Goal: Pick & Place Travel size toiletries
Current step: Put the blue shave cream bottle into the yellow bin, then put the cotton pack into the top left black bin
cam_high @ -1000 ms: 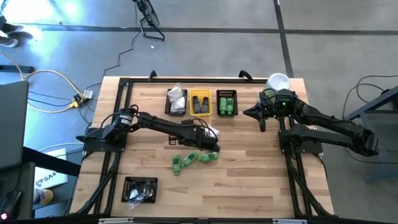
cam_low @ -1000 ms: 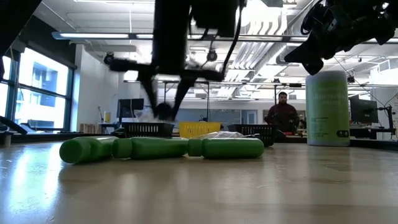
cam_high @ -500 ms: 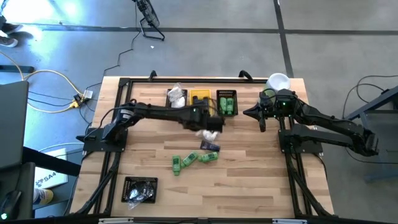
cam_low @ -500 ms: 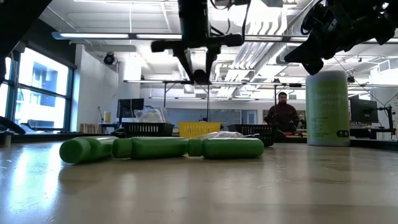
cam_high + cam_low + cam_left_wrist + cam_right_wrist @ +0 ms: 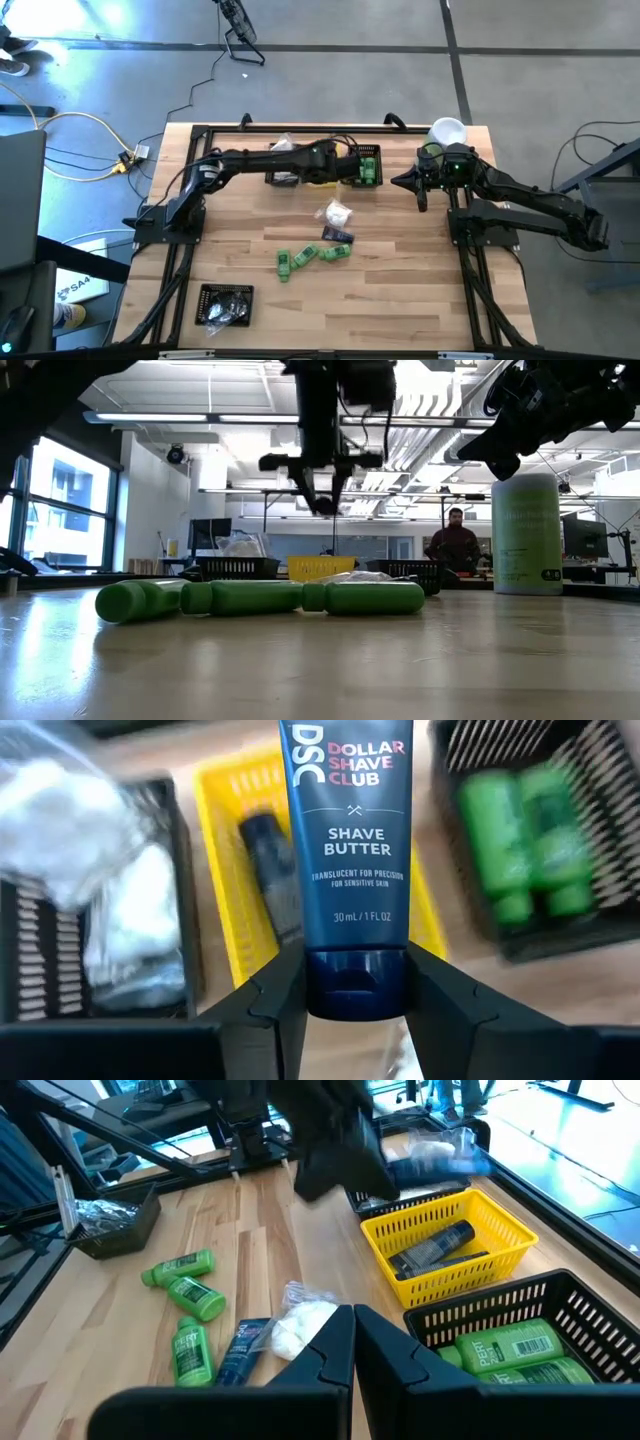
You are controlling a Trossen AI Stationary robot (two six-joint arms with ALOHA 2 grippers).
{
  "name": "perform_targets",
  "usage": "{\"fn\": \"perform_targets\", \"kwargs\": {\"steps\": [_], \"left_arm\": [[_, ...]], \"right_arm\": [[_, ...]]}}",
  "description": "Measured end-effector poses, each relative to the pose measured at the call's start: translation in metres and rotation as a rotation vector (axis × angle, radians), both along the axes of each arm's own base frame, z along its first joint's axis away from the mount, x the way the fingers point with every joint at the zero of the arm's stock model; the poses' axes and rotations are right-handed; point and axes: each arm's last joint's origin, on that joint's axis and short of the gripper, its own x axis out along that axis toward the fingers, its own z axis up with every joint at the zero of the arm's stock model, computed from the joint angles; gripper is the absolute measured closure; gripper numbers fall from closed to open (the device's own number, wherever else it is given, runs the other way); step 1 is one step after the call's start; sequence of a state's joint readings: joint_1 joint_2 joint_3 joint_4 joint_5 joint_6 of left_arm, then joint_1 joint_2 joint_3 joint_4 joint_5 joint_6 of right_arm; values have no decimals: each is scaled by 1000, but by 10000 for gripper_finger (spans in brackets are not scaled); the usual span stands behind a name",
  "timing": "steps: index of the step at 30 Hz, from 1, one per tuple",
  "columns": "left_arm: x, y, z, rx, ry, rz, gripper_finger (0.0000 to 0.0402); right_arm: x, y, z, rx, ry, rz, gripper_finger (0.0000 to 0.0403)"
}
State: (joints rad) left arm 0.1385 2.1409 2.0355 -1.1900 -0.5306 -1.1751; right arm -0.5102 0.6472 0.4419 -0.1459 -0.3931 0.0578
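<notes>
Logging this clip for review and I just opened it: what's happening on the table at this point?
The left gripper holds a dark blue shave butter tube by its cap, above the yellow bin, which already has a dark tube in it. Three green bottles, another blue tube and a white packet lie loose mid-table. The right gripper waits shut at the table's right side, holding nothing.

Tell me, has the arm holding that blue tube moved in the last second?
Yes. The left gripper, shut on the blue tube, has travelled from above the loose green bottles toward the far edge and now hangs over the yellow bin.
</notes>
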Motion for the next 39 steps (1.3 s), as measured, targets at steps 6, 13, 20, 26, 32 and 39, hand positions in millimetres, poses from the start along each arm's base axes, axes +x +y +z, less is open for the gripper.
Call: {"fn": "perform_targets", "kwargs": {"steps": [6, 13, 20, 26, 32, 39], "left_arm": [[10, 6, -26, -64, 64, -55, 273], [10, 20, -31, -63, 83, -56, 273], [4, 38, -31, -90, 105, -58, 273], [3, 45, -31, -90, 112, -59, 271], [3, 45, -31, -94, 109, -59, 239], [3, 44, -32, -118, 101, -67, 187]], "right_arm": [[0, 0, 0, -1, 0, -1, 401], [0, 0, 0, -2, -1, -1, 401], [0, 0, 0, -3, -3, 0, 401], [0, 0, 0, -4, -3, 0, 401], [0, 0, 0, -4, -3, 0, 401], [0, 0, 0, -4, -4, 0, 401]]}}
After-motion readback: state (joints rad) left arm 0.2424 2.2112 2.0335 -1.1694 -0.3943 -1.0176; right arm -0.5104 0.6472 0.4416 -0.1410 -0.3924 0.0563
